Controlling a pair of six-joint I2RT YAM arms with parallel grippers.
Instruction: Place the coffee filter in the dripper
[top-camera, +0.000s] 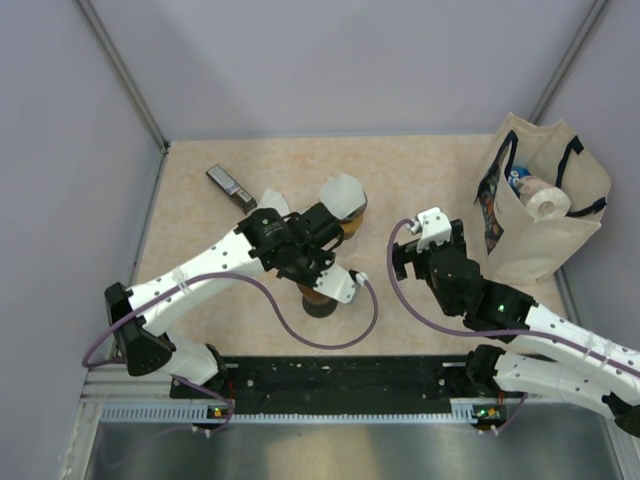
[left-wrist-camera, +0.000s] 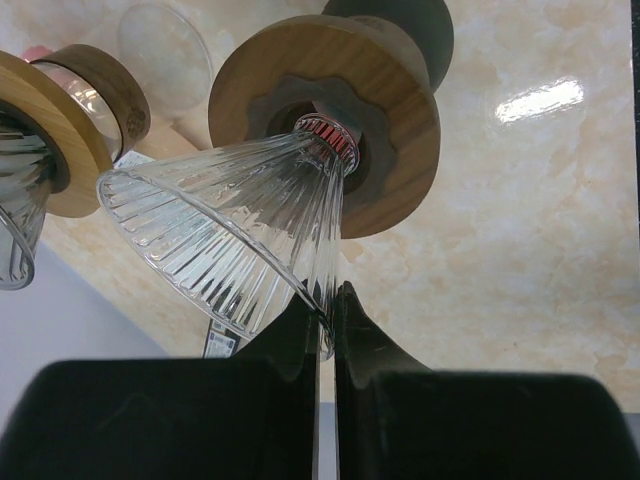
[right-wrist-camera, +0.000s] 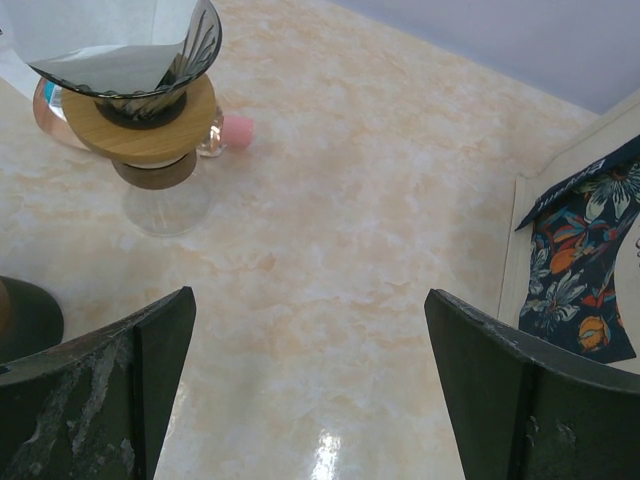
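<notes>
A white paper coffee filter (right-wrist-camera: 100, 30) sits inside a glass dripper (right-wrist-camera: 185, 55) with a wooden collar, standing on a glass server at the back of the table; from above the filter (top-camera: 343, 193) shows as a white cone. A second ribbed glass dripper (left-wrist-camera: 230, 225) with a wooden collar (left-wrist-camera: 400, 130) is held above the table. My left gripper (left-wrist-camera: 325, 300) is shut on its glass rim, and in the top view this gripper (top-camera: 322, 275) is over a dark round base (top-camera: 320, 305). My right gripper (right-wrist-camera: 310, 330) stands open over bare table with nothing between its fingers.
A cream tote bag (top-camera: 540, 220) with a floral lining (right-wrist-camera: 580, 270) stands at the right, holding a paper roll. A dark flat packet (top-camera: 230, 187) lies at the back left. A small pink object (right-wrist-camera: 237, 130) rests beside the glass server. Grey walls enclose the table.
</notes>
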